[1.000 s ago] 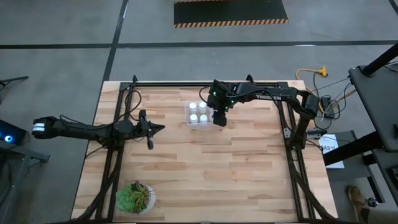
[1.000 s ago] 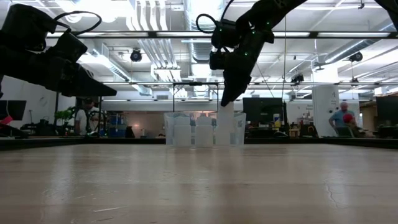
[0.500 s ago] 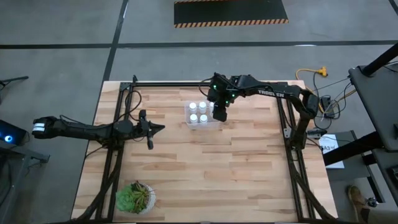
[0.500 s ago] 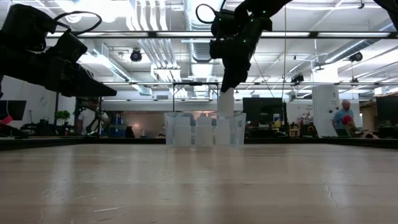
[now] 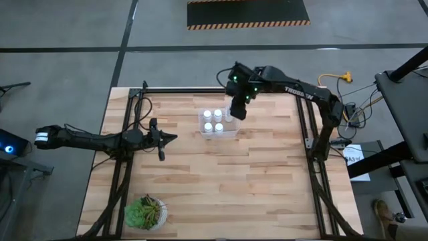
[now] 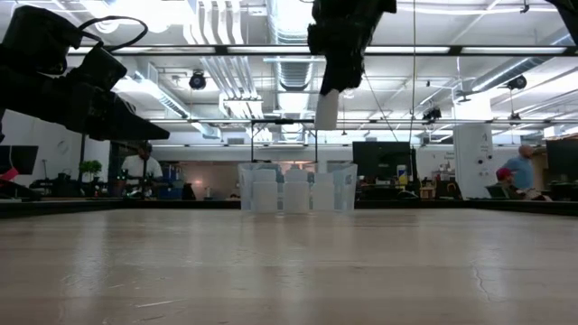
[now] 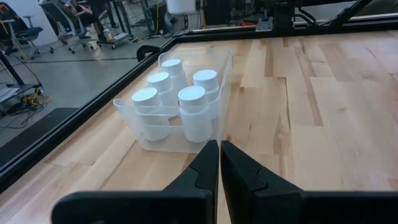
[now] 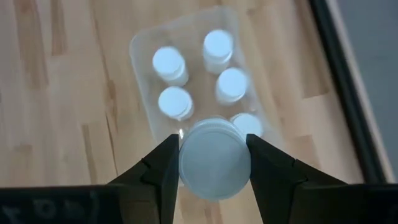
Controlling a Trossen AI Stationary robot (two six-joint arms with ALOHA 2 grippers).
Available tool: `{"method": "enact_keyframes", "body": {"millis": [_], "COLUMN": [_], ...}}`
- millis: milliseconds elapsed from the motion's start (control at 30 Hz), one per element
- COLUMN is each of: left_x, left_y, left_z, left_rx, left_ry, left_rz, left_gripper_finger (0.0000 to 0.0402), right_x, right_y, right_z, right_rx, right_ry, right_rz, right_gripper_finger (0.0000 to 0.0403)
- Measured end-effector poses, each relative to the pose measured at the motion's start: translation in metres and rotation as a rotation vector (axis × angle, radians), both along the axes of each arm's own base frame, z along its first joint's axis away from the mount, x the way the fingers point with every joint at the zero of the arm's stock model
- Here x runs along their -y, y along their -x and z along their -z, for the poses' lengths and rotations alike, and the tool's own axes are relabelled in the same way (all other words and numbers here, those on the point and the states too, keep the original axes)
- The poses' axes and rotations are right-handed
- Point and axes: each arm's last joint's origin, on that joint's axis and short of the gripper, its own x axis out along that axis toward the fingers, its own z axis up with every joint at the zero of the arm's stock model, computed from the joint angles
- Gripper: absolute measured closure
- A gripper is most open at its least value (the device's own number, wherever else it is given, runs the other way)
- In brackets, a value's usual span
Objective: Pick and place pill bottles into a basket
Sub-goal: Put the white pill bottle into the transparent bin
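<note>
**Bottle held above the basket**

A pill bottle (image 8: 214,159) is pinched between the fingers (image 8: 163,168) of the right gripper (image 5: 235,110) and is carried upright, its top seen as a pale round disc in the right wrist view. In the low view the held bottle (image 6: 326,109) hangs well clear of the basket (image 6: 343,191), directly above its right end.

Below it the clear basket (image 8: 140,46) is seen on the wooden table (image 5: 221,181), with five white-capped bottles (image 8: 168,62) standing inside; the fifth (image 8: 251,124) is partly hidden by the held one.

The left gripper (image 5: 168,138) is parked over the table's left part, well apart from the basket, its fingers (image 7: 205,165) pressed together.

White lettering is seen on the right arm (image 5: 294,90); it appears to read "TROSSEN", though this cannot be made out with certainty.
</note>
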Motion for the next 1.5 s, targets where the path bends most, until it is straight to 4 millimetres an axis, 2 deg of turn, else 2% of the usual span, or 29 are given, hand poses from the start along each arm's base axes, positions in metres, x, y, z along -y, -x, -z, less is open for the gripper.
{"method": "enact_keyframes", "body": {"millis": [167,400,800,1200,1500], "left_x": [0.0,0.0,0.0,0.0,0.0], "left_y": [0.0,0.0,0.0,0.0,0.0], "left_z": [0.0,0.0,0.0,0.001,0.001], "left_rx": [0.0,0.0,0.0,-0.01,-0.009], "left_ry": [0.0,0.0,0.0,0.001,0.004], "left_rz": [0.0,0.001,0.0,0.0,0.011], "left_gripper_finger": [0.0402,0.0402,0.0402,0.0402,0.0402], "right_x": [0.008,0.012,0.023,-0.002,-0.004], "right_y": [0.005,0.009,-0.014,-0.025,-0.031], "right_z": [-0.014,-0.007,-0.002,0.028,0.068], "right_rx": [0.024,-0.01,-0.049,-0.15,-0.159], "right_ry": [0.008,-0.01,-0.052,-0.097,-0.097], "right_rz": [0.035,0.049,-0.005,-0.075,-0.083], "right_gripper_finger": [0.026,0.026,0.026,0.026,0.026]}}
